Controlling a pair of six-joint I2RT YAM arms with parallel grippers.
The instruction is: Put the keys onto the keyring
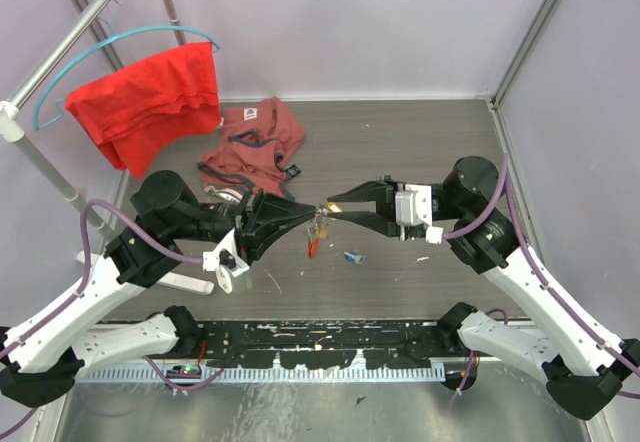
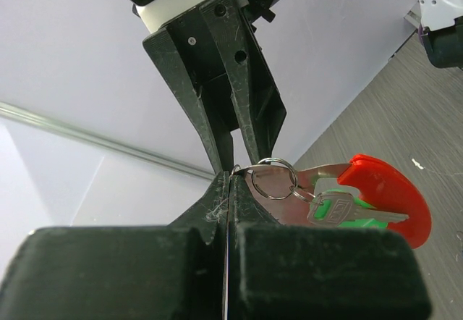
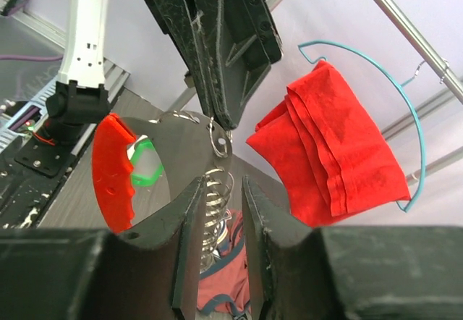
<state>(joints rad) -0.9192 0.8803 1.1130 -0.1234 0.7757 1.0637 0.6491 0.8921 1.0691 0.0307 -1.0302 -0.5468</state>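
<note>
1. Grip first: you are pinching the thin silver metal keyring with its flat red oval tag in the left gripper. Its black fingers are pressed fully together on the ring's edge, so the loop is hanging free in the air above the grey wood-grain table.
2. Judging by that hold, you are steadying the ring so the other arm has something fixed to work against.
3. The right gripper is facing the left one tip to tip. Its fingers are standing narrowly apart with the ring's silver wire coils between them. You cannot tell whether the pads are pressing on the wire.
4. No box or tray is taking part, so the ring is acting as the only holder. It is carrying one small silver key with a green plastic head, which is dangling beside the red tag.
5. Another small key with a blue plastic head is lying loose on the table near the hanging ring, so the job looks only partly done.
6. The bright red cloth draped on a turquoise wire hanger and the crumpled dull-red garment are sitting well apart from the work.
</note>
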